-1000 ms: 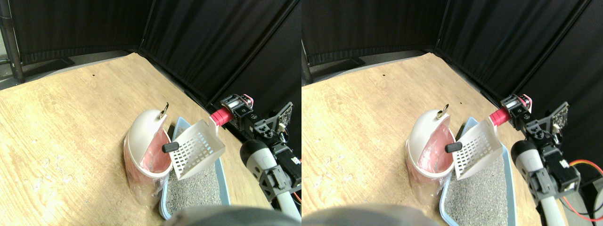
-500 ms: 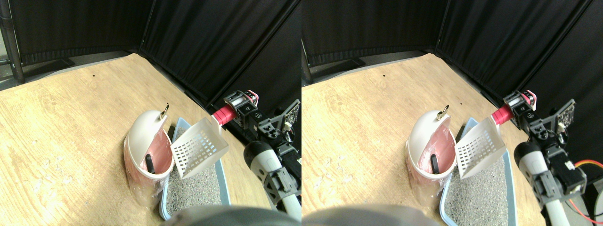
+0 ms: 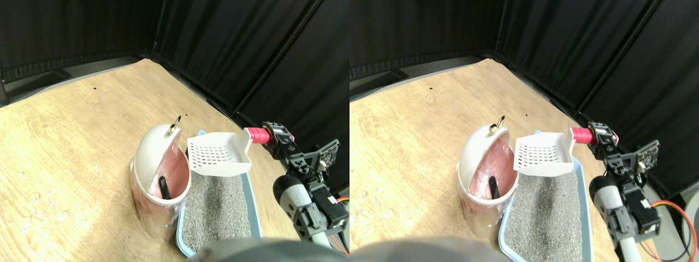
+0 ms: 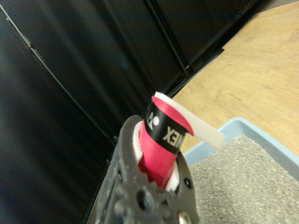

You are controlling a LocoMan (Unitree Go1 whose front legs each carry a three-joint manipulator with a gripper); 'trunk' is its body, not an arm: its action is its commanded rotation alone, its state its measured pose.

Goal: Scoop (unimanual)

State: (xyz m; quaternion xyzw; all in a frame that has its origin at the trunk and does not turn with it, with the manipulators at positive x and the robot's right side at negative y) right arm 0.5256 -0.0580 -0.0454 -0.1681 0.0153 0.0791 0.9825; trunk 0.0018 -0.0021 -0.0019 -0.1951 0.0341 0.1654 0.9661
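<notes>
— Where's the scoop (image 3: 217,154)?
— Level above the litter tray (image 3: 252,213), beside the bin (image 3: 155,164). My pincer (image 3: 266,136) clamps its red-wrapped handle (image 4: 161,144).
— Handling?
— Light, stiff plastic, probably; the wrap's the spot to grip.

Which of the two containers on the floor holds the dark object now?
The white domed bin with pink liner holds the dark object; the blue litter tray holds only grey litter.

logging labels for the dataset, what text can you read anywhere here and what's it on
"NEX": white letters on the black band around the scoop's red wrapped handle, cut off at the start; the rest cannot be read.
No text shows on the scoop, bin or litter tray.
</notes>
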